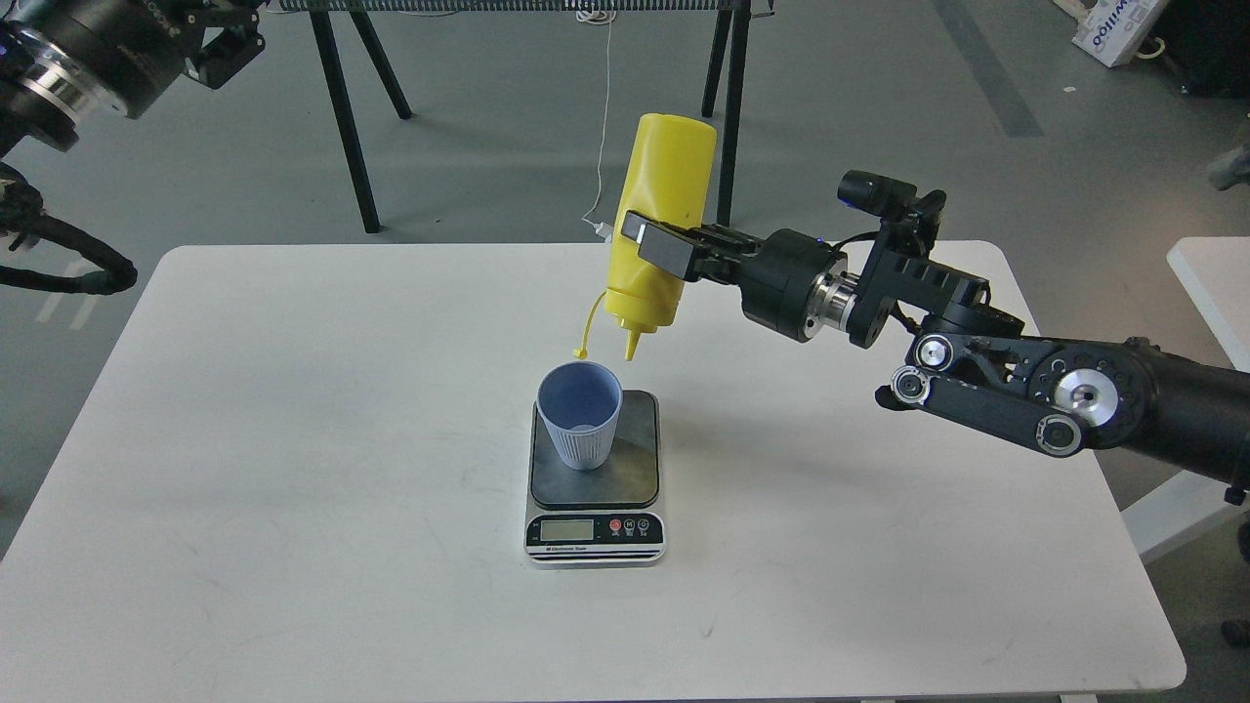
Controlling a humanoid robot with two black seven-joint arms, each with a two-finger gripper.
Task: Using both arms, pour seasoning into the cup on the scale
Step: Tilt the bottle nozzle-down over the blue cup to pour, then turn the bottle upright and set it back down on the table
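My right gripper [652, 246] is shut on the yellow seasoning bottle [662, 210] and holds it nearly upside down, nozzle pointing down just above and right of the cup's rim, cap strap hanging beside it. The light-blue ribbed cup [579, 413] stands upright on the left part of the scale [595, 476], which sits mid-table. My left arm is raised at the top left corner; its gripper [229, 41] is far from the cup, dark and half cut off.
The white table [293, 469] carries only the scale and cup. Black stand legs [337, 107] and a white cable are on the floor behind. Another white table edge [1211, 283] is at the far right.
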